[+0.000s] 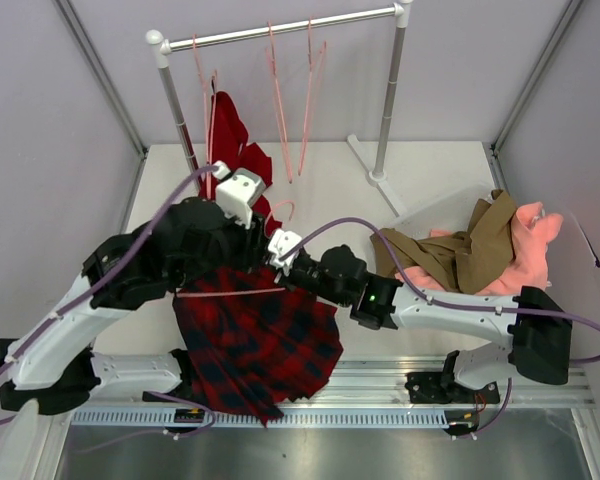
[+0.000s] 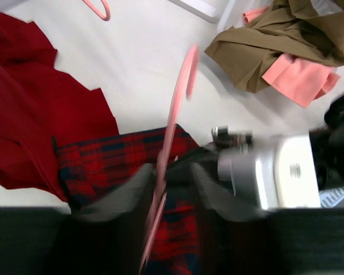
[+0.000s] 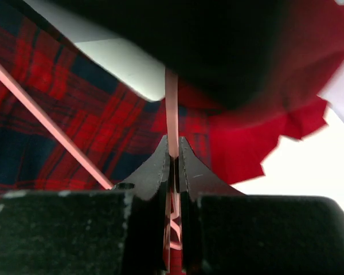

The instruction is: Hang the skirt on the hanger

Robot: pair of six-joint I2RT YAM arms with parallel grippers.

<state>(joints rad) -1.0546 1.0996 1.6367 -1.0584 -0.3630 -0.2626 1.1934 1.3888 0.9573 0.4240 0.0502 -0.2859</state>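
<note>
Pink wire of one hanger [image 3: 171, 103] is clamped between the fingers of the right gripper [image 3: 176, 150]. The left gripper [image 2: 171, 175] is seen with jaws apart, the same hanger passing between them. One plaid skirt [image 1: 260, 345] is spread beneath the hanger's bar, at the near edge of the table [image 1: 330, 190]. Three spare hangers [image 1: 278, 110] are counted on the rail [image 1: 280, 30], one carrying a plain red garment [image 1: 230, 130].
</note>
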